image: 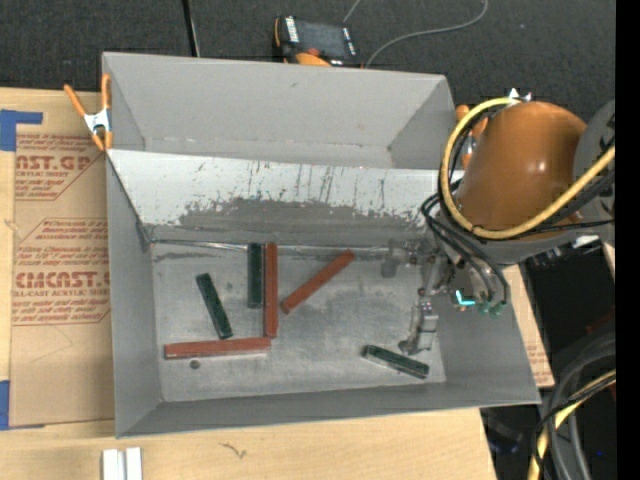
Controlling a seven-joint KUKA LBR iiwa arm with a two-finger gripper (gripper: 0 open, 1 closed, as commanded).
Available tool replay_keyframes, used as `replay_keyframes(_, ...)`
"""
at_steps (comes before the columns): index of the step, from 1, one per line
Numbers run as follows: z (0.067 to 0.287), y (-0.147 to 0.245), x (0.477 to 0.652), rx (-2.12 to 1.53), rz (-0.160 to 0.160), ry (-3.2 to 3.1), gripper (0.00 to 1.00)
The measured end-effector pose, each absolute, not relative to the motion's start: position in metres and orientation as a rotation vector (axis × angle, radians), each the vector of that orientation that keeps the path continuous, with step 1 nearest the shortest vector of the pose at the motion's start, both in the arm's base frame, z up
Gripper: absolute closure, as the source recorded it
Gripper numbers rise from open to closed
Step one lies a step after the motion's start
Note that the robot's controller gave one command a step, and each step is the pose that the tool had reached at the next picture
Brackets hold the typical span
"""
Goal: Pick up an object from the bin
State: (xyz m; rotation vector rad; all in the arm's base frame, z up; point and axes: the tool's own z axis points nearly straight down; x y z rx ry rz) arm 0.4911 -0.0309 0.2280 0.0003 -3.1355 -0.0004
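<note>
1. The bin [130,298] is grey metal with sloping walls. Its floor is scuffed and scratched, and a band of dark streaks runs along the foot of the back wall.
2. The bin rests on a pale wooden tabletop [330,448]. Behind it is a dark floor [80,18] with thin cables [400,38] and a small black and orange device [315,40].
3. There are six sticks in all, lying flat and loose on the bin floor (no heap here).
4. Three are red sticks. One [217,348] lies level near the front left. One [271,290] runs front to back, with its near end touching the first. One [317,281] lies slantwise at the middle.
5. Three are green sticks. One [213,305] is tilted at the left. One [255,274] lies just beside the front-to-back red one. The last [395,361] lies alone at the front right, well apart from the others.
6. The arm [520,168], with its orange cover and looped wiring, comes in from the right.
7. The gripper [413,345] points down into the front right of the bin, just over the far end of that lone green stick. Whether it is spread or pressed together cannot be told, nor whether it touches the stick.
</note>
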Motion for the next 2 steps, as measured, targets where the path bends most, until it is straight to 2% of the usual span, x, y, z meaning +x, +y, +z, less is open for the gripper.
replay_keyframes(1,0.0699,-0.0726,0.4877,0.538,0.002,-3.106,0.00)
replay_keyframes(2,0.0705,-0.0720,0.4852,0.537,-0.001,-3.096,1.00)
